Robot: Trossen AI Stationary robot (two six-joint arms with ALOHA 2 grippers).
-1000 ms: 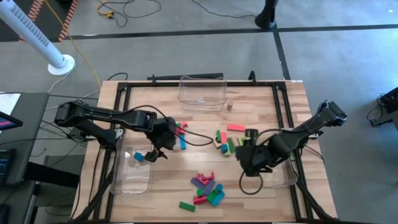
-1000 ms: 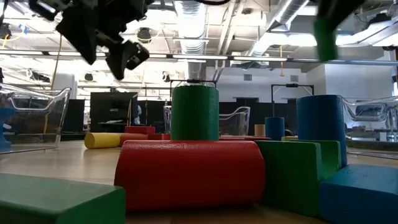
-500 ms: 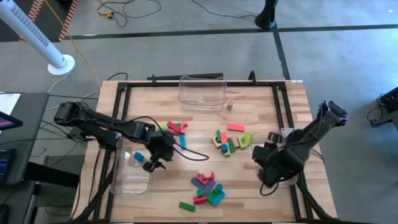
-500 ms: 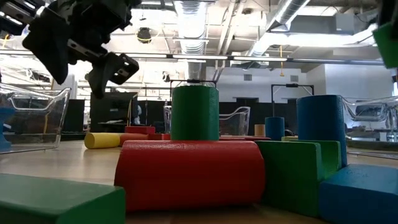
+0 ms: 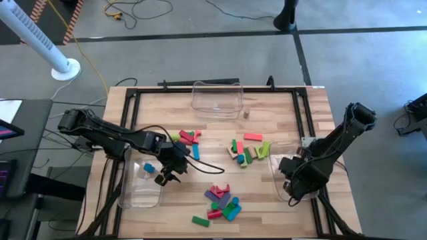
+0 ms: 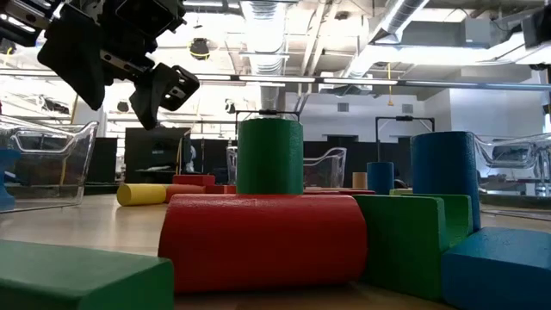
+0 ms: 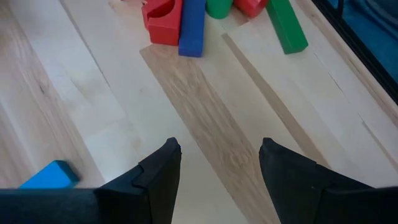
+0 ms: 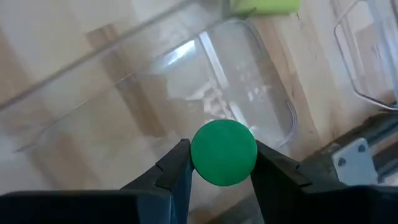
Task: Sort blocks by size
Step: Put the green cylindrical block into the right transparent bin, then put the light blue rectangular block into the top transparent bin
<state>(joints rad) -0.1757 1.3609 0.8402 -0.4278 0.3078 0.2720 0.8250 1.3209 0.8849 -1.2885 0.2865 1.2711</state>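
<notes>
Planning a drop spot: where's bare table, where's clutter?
Bare wood lies between the far bin and the block clusters, and at the near-right corner by the right bin. Crowded: centre clusters, the near pile, and around the left claw.

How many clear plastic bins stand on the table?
3. One clear plastic bin at the far edge, centre; one at the left side; one at the right side, below the right arm. That arm may hide another.

My arms are dark and jointed, black cables trailing beside the table's black frame (image 5: 133, 93); my fingers (image 7: 158, 177) are matte black, tapered wedges.
</notes>
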